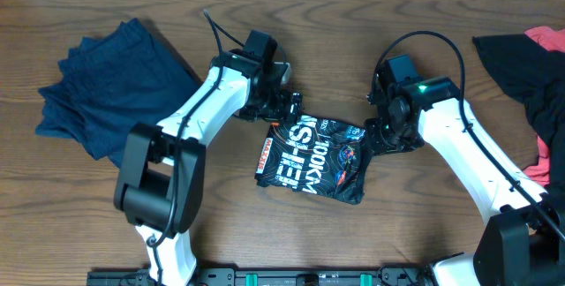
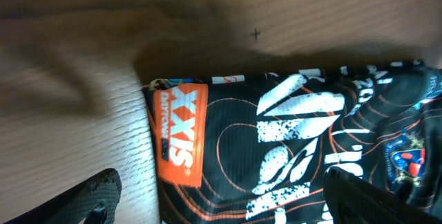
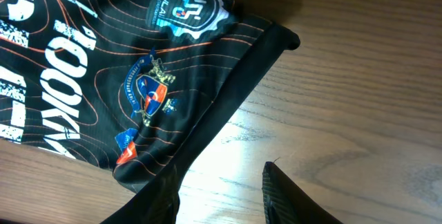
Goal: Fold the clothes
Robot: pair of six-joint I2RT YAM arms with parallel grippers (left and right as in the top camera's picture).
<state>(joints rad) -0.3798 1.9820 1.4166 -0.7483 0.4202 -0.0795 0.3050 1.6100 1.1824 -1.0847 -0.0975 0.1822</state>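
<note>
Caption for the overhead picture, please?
Left gripper and right gripper flank a folded black shirt on a wooden table.

Black jersey (image 1: 311, 158): folded to a compact rectangle, lying flat and slightly skewed at the centre of the counter. White block lettering, thin orange contour lines, crest badges, orange patch (image 2: 181, 135) at one corner.
Navy garment (image 1: 110, 87): folded in loose layers, toward the far-left corner.
Black garment (image 1: 521, 74): bunched at the right edge, lying over a red-pink piece (image 1: 546, 35).
</note>
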